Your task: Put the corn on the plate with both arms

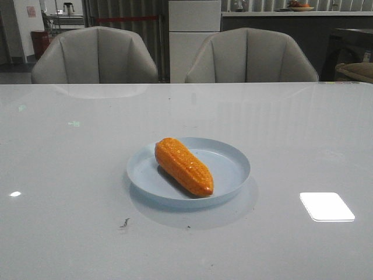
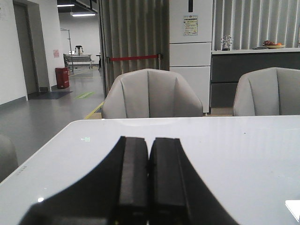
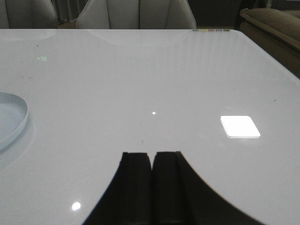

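The orange corn [image 1: 183, 165] lies on the pale blue plate [image 1: 233, 169] in the middle of the table, its tapered end toward the front. Neither arm shows in the front view. My left gripper [image 2: 149, 143] is shut and empty, its black fingers pressed together above the bare table, pointing at the far chairs. My right gripper [image 3: 153, 157] is shut and empty over bare table. The plate's rim [image 3: 18, 117] shows at the edge of the right wrist view, well apart from the fingers. The corn is out of both wrist views.
Two grey chairs [image 1: 96, 55] [image 1: 250, 55] stand behind the table's far edge. A bright light reflection [image 1: 326, 206] lies on the glossy white table at front right. Small dark marks [image 1: 124, 223] sit in front of the plate.
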